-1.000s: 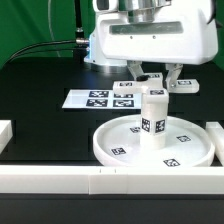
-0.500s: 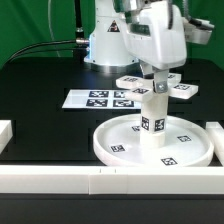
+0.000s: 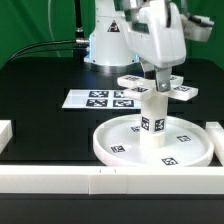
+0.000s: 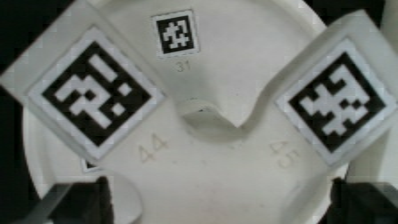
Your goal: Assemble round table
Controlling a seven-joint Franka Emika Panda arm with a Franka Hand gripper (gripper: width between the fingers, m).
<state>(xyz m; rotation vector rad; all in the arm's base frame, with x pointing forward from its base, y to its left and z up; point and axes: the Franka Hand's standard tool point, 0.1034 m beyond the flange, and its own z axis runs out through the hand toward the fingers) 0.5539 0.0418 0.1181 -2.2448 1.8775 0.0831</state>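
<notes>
The large round disc (image 3: 105,148) lies flat on the black table near the front. The short thick cylinder leg (image 3: 152,125) stands upright at its middle. The small cross-shaped piece (image 3: 181,91) sits on top of the leg, its tagged arms sticking out to both sides. My gripper (image 3: 157,80) comes straight down and is open around the cross-shaped piece. In the wrist view two tagged arms of the cross-shaped piece (image 4: 89,85) spread out, with the disc (image 4: 249,25) below them. My gripper (image 4: 217,205) shows only as dark fingertips (image 4: 80,200) at the frame edge.
The marker board (image 3: 95,98) lies flat behind the disc, toward the exterior view's left. A long white border rail (image 3: 60,180) runs along the front edge. Short rail pieces stand at the exterior view's left (image 3: 5,132) and right (image 3: 215,135).
My gripper has turned about its vertical axis on top of the leg. The cross-shaped piece turned with it. The disc and leg stayed put.
</notes>
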